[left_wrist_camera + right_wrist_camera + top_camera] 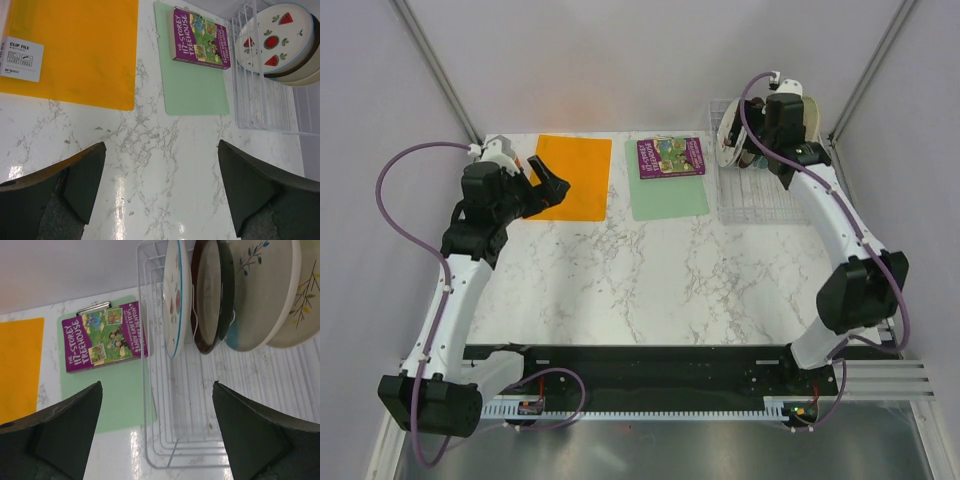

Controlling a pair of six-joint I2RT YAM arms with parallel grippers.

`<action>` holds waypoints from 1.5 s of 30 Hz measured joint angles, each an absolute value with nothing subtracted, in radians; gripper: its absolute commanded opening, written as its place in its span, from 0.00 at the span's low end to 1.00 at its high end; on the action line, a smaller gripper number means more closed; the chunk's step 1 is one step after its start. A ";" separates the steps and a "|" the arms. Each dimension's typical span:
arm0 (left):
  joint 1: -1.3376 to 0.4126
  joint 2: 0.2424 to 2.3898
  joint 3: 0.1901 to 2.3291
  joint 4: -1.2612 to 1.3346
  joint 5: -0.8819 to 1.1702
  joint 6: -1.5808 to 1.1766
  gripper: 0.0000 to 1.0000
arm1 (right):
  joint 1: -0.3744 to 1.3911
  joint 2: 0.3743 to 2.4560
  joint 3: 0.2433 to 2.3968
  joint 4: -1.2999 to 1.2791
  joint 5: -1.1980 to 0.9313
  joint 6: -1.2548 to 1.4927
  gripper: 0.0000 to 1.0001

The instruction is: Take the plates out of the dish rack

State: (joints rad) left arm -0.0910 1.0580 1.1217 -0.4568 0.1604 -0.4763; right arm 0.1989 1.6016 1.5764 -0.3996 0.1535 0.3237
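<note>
The dish rack [760,195] is seen at the far right corner of the worktop [650,280], just beside the green mat [667,195]. All four plates [272,42] are stood upright on edge in its slots, crowded together at the far end. In the right wrist view they are ranked from left to right: the white plate with red fruit [174,300], the maroon-rimmed plate [207,300], the cream-and-blue plate with a leaf sprig [260,290], and the beige plate [305,310], on which a yellowish sprig is also made out.

The right pincer [156,386] is held above the rack, on the near side of the plates. Its fingers are spread wide, nothing is gripped, and no plate is touched.

The left pincer [161,150] is poised over the left part of the worktop, near the orange mat [70,50]. It is likewise spread wide, with nothing between its fingers.

A purple book [200,37] is laid on the far end of the green mat, under a metal clip. A white label [20,59] reading "CLIP FILE" is stuck on the orange mat.
</note>
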 measured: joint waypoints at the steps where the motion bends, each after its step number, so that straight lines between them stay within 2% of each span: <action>1: -0.091 1.066 1.118 -0.455 0.160 -0.476 1.00 | 0.199 1.650 1.622 -0.402 0.178 0.313 0.97; 4: -0.091 1.089 1.110 -0.449 0.161 -0.474 1.00 | 0.199 1.783 1.747 -0.402 0.237 0.279 0.92; 5: -0.091 1.092 1.106 -0.444 0.161 -0.473 1.00 | 0.199 1.824 1.784 -0.403 0.253 0.268 0.84; 6: -0.091 1.093 1.103 -0.440 0.161 -0.473 1.00 | 0.199 1.861 1.821 -0.405 0.271 0.258 0.82; 17: -0.091 1.108 1.070 -0.384 0.162 -0.462 1.00 | 0.199 2.166 2.115 -0.412 0.411 0.149 0.83; 22: -0.091 1.128 1.062 -0.370 0.161 -0.451 1.00 | 0.199 2.257 2.202 -0.402 0.457 0.099 0.75; 25: -0.091 1.145 1.059 -0.363 0.160 -0.445 1.00 | 0.199 2.302 2.237 -0.394 0.473 0.076 0.65; 28: -0.091 1.161 1.059 -0.361 0.160 -0.439 1.00 | 0.199 2.333 2.250 -0.381 0.477 0.061 0.63; 31: -0.091 1.179 1.059 -0.358 0.160 -0.434 1.00 | 0.198 2.358 2.258 -0.371 0.481 0.051 0.51; 32: -0.091 1.185 1.059 -0.357 0.160 -0.432 1.00 | 0.198 2.364 2.258 -0.370 0.482 0.044 0.37; 35: -0.091 1.193 1.058 -0.356 0.160 -0.427 1.00 | 0.198 2.374 2.259 -0.364 0.496 0.028 0.13; 36: -0.091 1.193 1.058 -0.356 0.160 -0.426 1.00 | 0.198 2.374 2.259 -0.362 0.495 0.028 0.09; 40: -0.091 1.193 1.057 -0.356 0.159 -0.424 1.00 | 0.206 2.371 2.262 -0.343 0.487 0.024 0.05; 42: -0.091 1.193 1.057 -0.356 0.159 -0.424 1.00 | 0.212 2.371 2.262 -0.340 0.499 0.006 0.00; 45: -0.091 1.193 1.055 -0.355 0.159 -0.424 1.00 | 0.221 2.371 2.260 -0.331 0.517 -0.020 0.00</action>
